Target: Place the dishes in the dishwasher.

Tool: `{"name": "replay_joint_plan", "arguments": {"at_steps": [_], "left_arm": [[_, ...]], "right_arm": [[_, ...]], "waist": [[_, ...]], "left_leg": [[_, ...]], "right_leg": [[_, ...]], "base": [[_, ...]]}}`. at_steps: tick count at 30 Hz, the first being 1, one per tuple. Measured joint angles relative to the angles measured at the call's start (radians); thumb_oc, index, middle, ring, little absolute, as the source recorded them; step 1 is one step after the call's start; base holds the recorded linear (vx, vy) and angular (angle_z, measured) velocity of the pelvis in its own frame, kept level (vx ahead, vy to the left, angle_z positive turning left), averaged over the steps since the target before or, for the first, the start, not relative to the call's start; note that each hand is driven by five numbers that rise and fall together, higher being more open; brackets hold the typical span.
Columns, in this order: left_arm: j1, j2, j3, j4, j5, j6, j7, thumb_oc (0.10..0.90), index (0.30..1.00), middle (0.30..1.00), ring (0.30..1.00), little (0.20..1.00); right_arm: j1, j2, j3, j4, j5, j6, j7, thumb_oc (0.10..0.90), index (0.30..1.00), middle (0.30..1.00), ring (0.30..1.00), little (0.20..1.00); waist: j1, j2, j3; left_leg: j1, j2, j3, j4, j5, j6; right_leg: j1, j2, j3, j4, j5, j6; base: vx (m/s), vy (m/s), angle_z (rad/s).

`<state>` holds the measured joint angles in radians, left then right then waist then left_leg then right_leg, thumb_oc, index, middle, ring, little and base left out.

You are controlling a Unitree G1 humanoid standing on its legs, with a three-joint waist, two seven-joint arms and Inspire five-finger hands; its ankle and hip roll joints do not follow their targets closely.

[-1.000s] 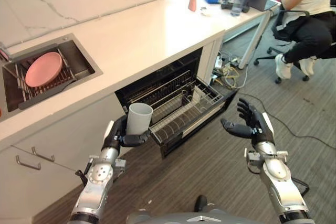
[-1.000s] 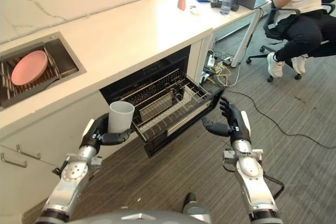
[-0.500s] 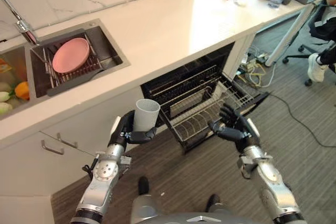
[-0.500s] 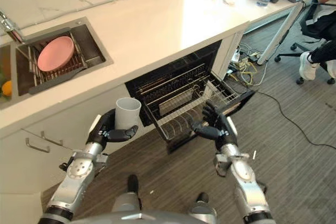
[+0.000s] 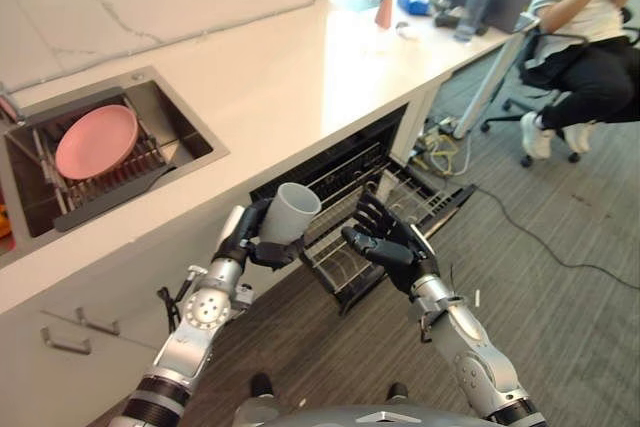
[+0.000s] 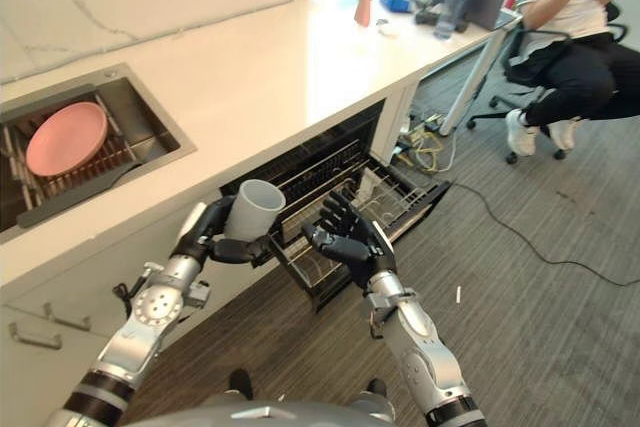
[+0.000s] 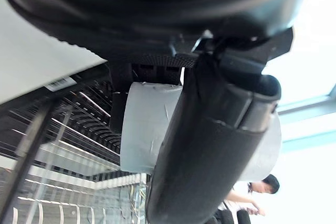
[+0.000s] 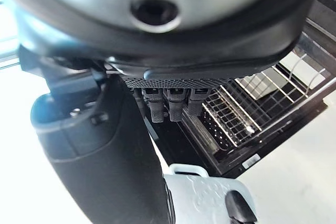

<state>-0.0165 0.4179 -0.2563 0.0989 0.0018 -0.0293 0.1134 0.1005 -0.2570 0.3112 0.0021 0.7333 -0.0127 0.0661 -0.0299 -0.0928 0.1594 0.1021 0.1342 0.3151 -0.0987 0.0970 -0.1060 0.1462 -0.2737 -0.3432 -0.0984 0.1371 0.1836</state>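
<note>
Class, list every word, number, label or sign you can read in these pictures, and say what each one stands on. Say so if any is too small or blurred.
No text can be quoted here.
White sticker on the dishwasher edge: dark print, too blurred to read.
Small tag on the dishwasher frame: too small to read.
Blue box on the counter: too small to read.
Grey cup in the left hand: no print visible.
</note>
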Motion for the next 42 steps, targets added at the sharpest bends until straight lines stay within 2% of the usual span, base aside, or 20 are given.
{"name": "replay_joint_plan", "arguments": {"at_steps": [1, 3, 5, 7, 8, 10, 14, 24, 29, 35, 42], "left_arm": [[0.000, 0.000, 0.000, 0.000, 0.000, 0.000, 0.000, 0.400, 0.300, 0.300, 0.300, 0.300], [-0.044, -0.034, -0.024, 0.014, 0.026, 0.000, 0.024, 0.400, 0.300, 0.300, 0.300, 0.300], [-0.085, -0.048, -0.059, 0.040, 0.045, 0.009, 0.050, 0.400, 0.300, 0.300, 0.300, 0.300], [-0.165, -0.054, -0.133, 0.071, 0.072, 0.020, 0.090, 0.400, 0.300, 0.300, 0.300, 0.300], [-0.165, -0.054, -0.133, 0.071, 0.072, 0.020, 0.090, 0.400, 0.300, 0.300, 0.300, 0.300], [-0.187, -0.098, -0.147, 0.072, 0.091, 0.017, 0.103, 0.400, 0.300, 0.300, 0.300, 0.300], [-0.230, -0.101, -0.176, 0.094, 0.119, 0.018, 0.130, 0.400, 0.300, 0.300, 0.300, 0.300], [-0.242, -0.115, -0.207, 0.134, 0.126, 0.018, 0.187, 0.400, 0.300, 0.300, 0.300, 0.300], [-0.241, -0.121, -0.208, 0.136, 0.125, 0.018, 0.227, 0.400, 0.300, 0.300, 0.300, 0.300], [-0.241, -0.121, -0.210, 0.140, 0.125, 0.018, 0.246, 0.400, 0.300, 0.300, 0.300, 0.300], [-0.237, -0.130, -0.239, 0.153, 0.127, 0.013, 0.266, 0.400, 0.300, 0.300, 0.300, 0.300]], "right_arm": [[0.000, 0.000, 0.000, 0.000, 0.000, 0.000, 0.000, 0.800, 0.900, 0.900, 0.900, 0.900], [0.000, -0.026, 0.021, -0.006, 0.015, 0.000, -0.008, 0.800, 0.900, 0.900, 0.900, 0.900], [-0.003, -0.032, 0.035, -0.008, 0.018, 0.000, -0.022, 0.800, 0.900, 0.900, 0.900, 0.900], [-0.034, -0.033, 0.072, -0.015, 0.050, 0.000, -0.054, 0.800, 0.900, 0.900, 0.900, 0.900], [-0.034, -0.033, 0.072, -0.015, 0.050, 0.000, -0.054, 0.800, 0.900, 0.900, 0.900, 0.900], [-0.045, -0.024, 0.084, -0.018, 0.054, -0.001, -0.086, 0.800, 0.900, 0.900, 0.900, 0.900], [-0.072, -0.024, 0.093, -0.018, 0.057, -0.003, -0.137, 0.800, 0.900, 0.900, 0.900, 0.900], [-0.107, 0.019, 0.125, -0.007, 0.094, -0.017, -0.233, 0.800, 0.900, 0.900, 0.900, 0.900], [-0.132, 0.059, 0.149, 0.006, 0.136, -0.052, -0.287, 0.800, 0.900, 0.900, 0.900, 0.900], [-0.153, 0.064, 0.174, 0.026, 0.211, -0.086, -0.307, 0.800, 0.900, 0.900, 0.900, 0.900], [-0.163, 0.085, 0.185, 0.035, 0.216, -0.108, -0.353, 0.800, 0.900, 0.900, 0.900, 0.900]], "waist": [[0.000, 0.000, 0.000], [-0.028, 0.017, -0.018], [-0.034, 0.027, -0.028], [-0.046, 0.068, -0.055], [-0.046, 0.068, -0.055], [-0.066, 0.092, -0.070], [-0.063, 0.107, -0.078], [-0.030, 0.108, -0.079], [-0.023, 0.109, -0.079], [-0.007, 0.109, -0.079], [0.006, 0.109, -0.080]], "left_leg": [[0.000, 0.000, 0.000, 0.000, 0.000, 0.000], [0.000, 0.032, -0.001, 0.000, 0.007, -0.012], [0.003, 0.043, -0.001, 0.000, 0.010, -0.018], [0.004, 0.061, 0.005, 0.000, 0.013, -0.026], [0.004, 0.061, 0.005, 0.000, 0.013, -0.026], [0.008, 0.068, 0.009, 0.000, 0.016, -0.030], [0.007, 0.070, 0.029, 0.000, 0.018, -0.028], [0.007, 0.068, 0.023, 0.000, 0.018, -0.028], [-0.004, 0.067, 0.005, 0.000, 0.020, -0.026], [-0.010, 0.065, -0.001, 0.001, 0.022, -0.024], [-0.018, 0.060, -0.026, 0.000, 0.027, -0.022]], "right_leg": [[0.000, 0.000, 0.000, 0.000, 0.000, 0.000], [-0.004, 0.029, 0.004, -0.004, -0.011, -0.009], [-0.004, 0.038, 0.005, -0.004, -0.017, -0.018], [-0.012, 0.056, 0.019, -0.004, -0.016, -0.018], [-0.012, 0.056, 0.019, -0.004, -0.016, -0.018], [-0.013, 0.067, 0.024, -0.004, -0.018, -0.021], [-0.025, 0.075, 0.042, -0.004, -0.012, -0.030], [-0.021, 0.074, 0.036, -0.003, -0.013, -0.032], [-0.020, 0.074, 0.020, -0.004, -0.014, -0.033], [-0.019, 0.073, 0.014, -0.001, -0.014, -0.033], [-0.008, 0.070, -0.010, -0.001, -0.015, -0.033]], "base": [[0.04, -0.037, -0.11], [0.08, -0.061, -0.05], [0.04, -0.032, -0.04], [0.02, -0.018, -0.14], [0.04, -0.020, -0.11], [0.04, -0.020, -0.05], [0.03, -0.014, -0.14], [0.01, 0.002, 0.01], [0.00, 0.003, 0.09], [0.00, 0.000, 0.02], [-0.03, -0.002, 0.10]]}}
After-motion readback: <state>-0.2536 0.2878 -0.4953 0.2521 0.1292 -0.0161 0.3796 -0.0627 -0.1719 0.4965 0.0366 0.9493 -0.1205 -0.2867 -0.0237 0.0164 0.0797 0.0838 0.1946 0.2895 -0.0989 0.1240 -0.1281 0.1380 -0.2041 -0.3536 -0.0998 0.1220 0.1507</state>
